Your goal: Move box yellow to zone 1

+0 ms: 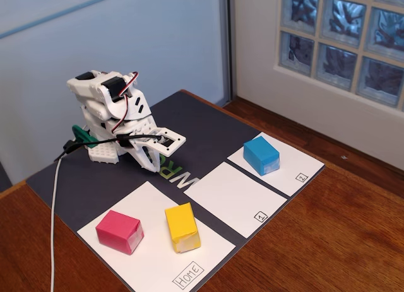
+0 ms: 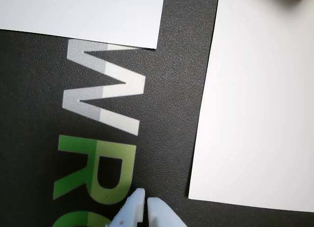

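A dark mat [image 1: 208,131] is laid on the wooden table [image 1: 328,241], with the folded arm [image 1: 113,118] parked at its far end. Zone 1 [image 1: 233,197] is seen as a bare white sheet in the fixed view. The yellow box [image 1: 182,227] is set on the Home sheet [image 1: 158,260], its long axis aimed towards the camera, whitish end nearest, and the claw [image 2: 145,203] is closed on nothing above the mat in the wrist view.

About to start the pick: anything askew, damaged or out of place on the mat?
Nothing damaged or spilled. The yellow box sits slightly skewed on the Home sheet beside the pink block; zone 1 is bare. The gripper is shut, folded low.
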### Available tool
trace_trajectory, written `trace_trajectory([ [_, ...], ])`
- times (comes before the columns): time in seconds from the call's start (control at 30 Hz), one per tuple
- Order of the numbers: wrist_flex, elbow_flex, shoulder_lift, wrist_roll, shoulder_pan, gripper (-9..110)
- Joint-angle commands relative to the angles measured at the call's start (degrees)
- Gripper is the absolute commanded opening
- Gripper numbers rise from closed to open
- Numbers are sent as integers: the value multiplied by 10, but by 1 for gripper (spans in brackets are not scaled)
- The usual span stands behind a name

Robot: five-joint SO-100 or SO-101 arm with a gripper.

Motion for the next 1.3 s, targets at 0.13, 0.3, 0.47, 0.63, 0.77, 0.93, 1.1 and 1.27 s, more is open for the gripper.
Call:
trace_trajectory([
  [0.13,36,-1,30,-5,4,0],
  [0.3,36,-1,30,-9,4,0],
  [0.47,36,-1,30,-9,2,0],
  [0.63,36,-1,30,5,-1,0],
  [0.77,46,-1,30,90,14,0],
  [0.93,28,-11,30,98,-11,0],
  [1.1,-37,-56,15,173,-58,0],
  [1.27,-105,-197,-221,201,-76,-1],
])
